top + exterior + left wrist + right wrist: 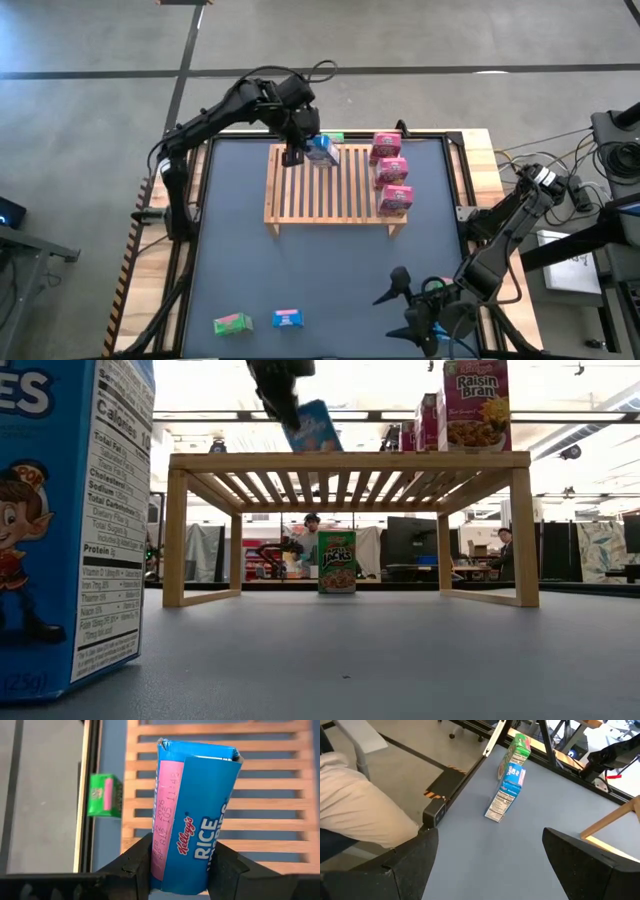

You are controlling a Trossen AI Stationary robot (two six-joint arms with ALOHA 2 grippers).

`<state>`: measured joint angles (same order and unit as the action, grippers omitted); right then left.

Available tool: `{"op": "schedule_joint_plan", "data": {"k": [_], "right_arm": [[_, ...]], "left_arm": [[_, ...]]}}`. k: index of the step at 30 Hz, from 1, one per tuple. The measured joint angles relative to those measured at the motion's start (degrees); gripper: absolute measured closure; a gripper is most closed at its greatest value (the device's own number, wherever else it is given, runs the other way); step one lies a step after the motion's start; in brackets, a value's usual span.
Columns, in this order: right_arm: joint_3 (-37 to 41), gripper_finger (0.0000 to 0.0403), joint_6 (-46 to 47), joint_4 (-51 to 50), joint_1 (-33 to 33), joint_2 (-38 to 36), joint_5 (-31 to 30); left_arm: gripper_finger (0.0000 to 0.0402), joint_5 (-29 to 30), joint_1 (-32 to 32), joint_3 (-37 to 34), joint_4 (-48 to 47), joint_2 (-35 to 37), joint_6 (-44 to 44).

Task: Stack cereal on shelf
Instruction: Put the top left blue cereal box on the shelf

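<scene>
1. The shelf (pixel 335 185), a light-wood slatted rack, stands on the far half of the dark tabletop (pixel 320 270); every place below is given relative to it.
2. 3 pink cereal boxes (pixel 391 172) stand upright in 1 row along the shelf's right-hand end, as the high view shows it.
3. The left gripper (pixel 180 865) is closed on 1 blue cereal box (pixel 192 815), its 2 dark fingers pressed against the box's 2 broad faces. In the high view this held box (pixel 322 150) hangs over the shelf's far edge, left of the pink row; in the low view it is tilted, just above the slats.
4. 1 green cereal box (pixel 333 137) stands on the tabletop just behind the shelf's far edge; the low view shows it upright beyond the shelf's legs.
5. 2 more boxes stand well in front of the shelf by the table's near edge: 1 green box (pixel 232 323) and 1 blue box (pixel 288 319), side by side.
6. With 1 more blue and 1 more green box partly hidden under the right gripper, that makes at least 9 boxes visible: 3 pink, 3 blue, 3 green.
7. The right gripper (pixel 405 305) waits in front of the shelf toward the table's near right corner, its fingers spread wide and holding nothing.
</scene>
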<state>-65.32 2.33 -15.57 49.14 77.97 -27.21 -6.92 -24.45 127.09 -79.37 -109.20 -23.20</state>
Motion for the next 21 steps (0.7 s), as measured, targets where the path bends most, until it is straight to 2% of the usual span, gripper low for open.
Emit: {"op": "schedule_joint_plan", "data": {"k": [13, 21], "right_arm": [[0.00, 0.0055, 0.70, 0.02, -0.23, 0.00, -0.01], [0.00, 0.0055, 0.68, 0.02, -0.25, 0.00, -0.01]], "left_arm": [[0.0275, -0.65, -0.26, -0.24, 2.17, -2.21, -0.06], [0.0247, 3.22, -0.41, -0.22, 3.60, -2.89, 0.93]]}}
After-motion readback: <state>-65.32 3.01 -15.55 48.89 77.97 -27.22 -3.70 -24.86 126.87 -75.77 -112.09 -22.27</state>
